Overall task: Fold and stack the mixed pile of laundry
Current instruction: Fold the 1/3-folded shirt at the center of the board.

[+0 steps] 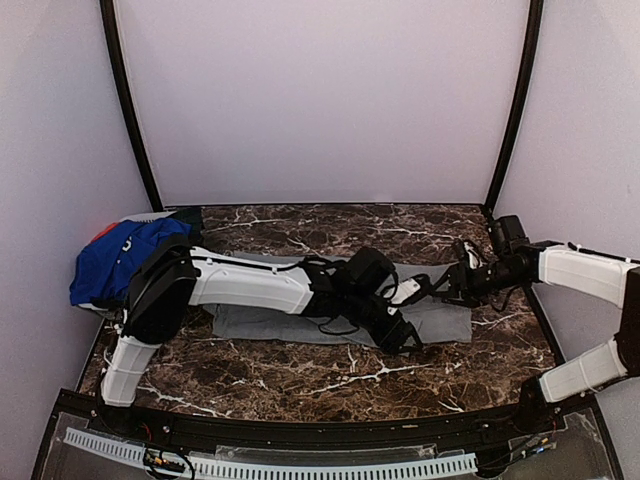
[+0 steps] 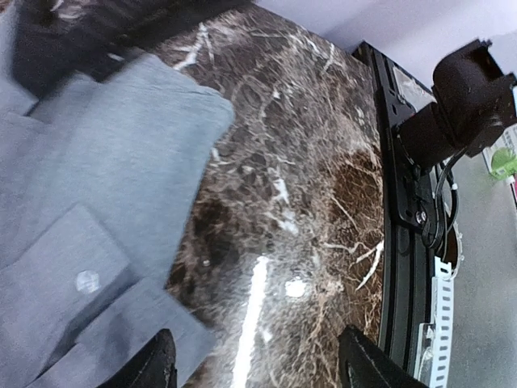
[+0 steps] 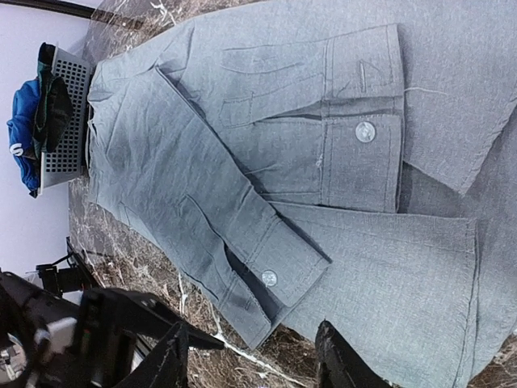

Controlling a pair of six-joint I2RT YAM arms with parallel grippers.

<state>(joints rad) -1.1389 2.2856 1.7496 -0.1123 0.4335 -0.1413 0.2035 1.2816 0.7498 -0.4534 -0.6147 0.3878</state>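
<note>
At the far left corner of the marble table, a small grey basket holds the rest of the laundry. The royal-blue T-shirt with white print is heaped on top, a scrap of the red-orange garment shows at its far edge, and dark cloth lies beside it toward the back wall. The left arm reaches from its base at the near left across the middle of the table, low over the grey shirt. The shirt is spread flat on the marble, with two buttoned cuffs laid over its body. The left gripper is at the shirt's near edge, toward its right end. Its fingers are spread wide with nothing between them, one over a corner of the grey cloth and the other over bare marble. They do not touch the cloth. Just to the right and a little farther back, the right gripper points in over the shirt's right end. Its fingers also stand apart and pinch nothing, with the shirt's edge and the marble showing between them. The right arm bends back to its base at the near right corner.
</note>
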